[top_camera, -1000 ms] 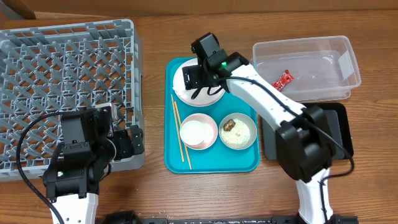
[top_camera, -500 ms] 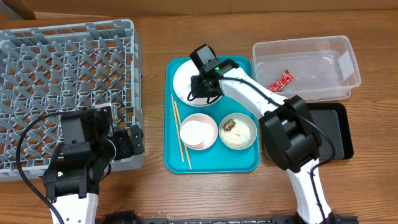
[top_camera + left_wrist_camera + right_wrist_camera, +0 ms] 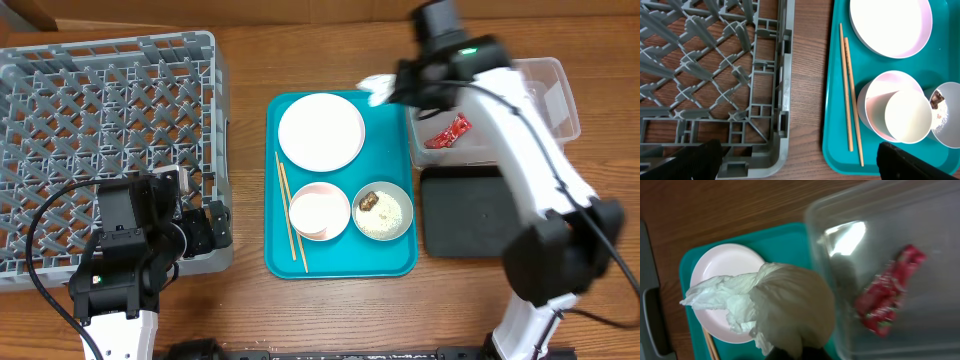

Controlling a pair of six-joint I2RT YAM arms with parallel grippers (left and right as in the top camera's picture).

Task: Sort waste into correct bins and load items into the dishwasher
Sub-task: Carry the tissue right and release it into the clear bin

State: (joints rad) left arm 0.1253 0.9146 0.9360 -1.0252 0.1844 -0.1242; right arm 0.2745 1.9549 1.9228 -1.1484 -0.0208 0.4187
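Wood table (image 3: 245, 60); tissue (image 3: 740, 297) apparently within right jaws

The dish rack (image 3: 110, 150) fills the upper left of the overhead frame, on the counter (image 3: 250, 300). At centre lies the serving tray (image 3: 340, 262). The plate (image 3: 321, 132) sits at its top. Below the plate is a bowl (image 3: 338, 215) with the cup (image 3: 311, 211) inside, and just right of that a second bowl (image 3: 383, 187) holding rice (image 3: 390, 215). The chopsticks (image 3: 291, 212) lie along the tray's left side. At upper right the tub (image 3: 540, 110) holds the wrapper (image 3: 453, 130), and the flat tray (image 3: 470, 215) lies directly below it. The tissue (image 3: 378, 88) hangs over the serving tray's upper right corner.

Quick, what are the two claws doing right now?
Left claw: open, holding nothing.
Right claw: closed on the white tissue.
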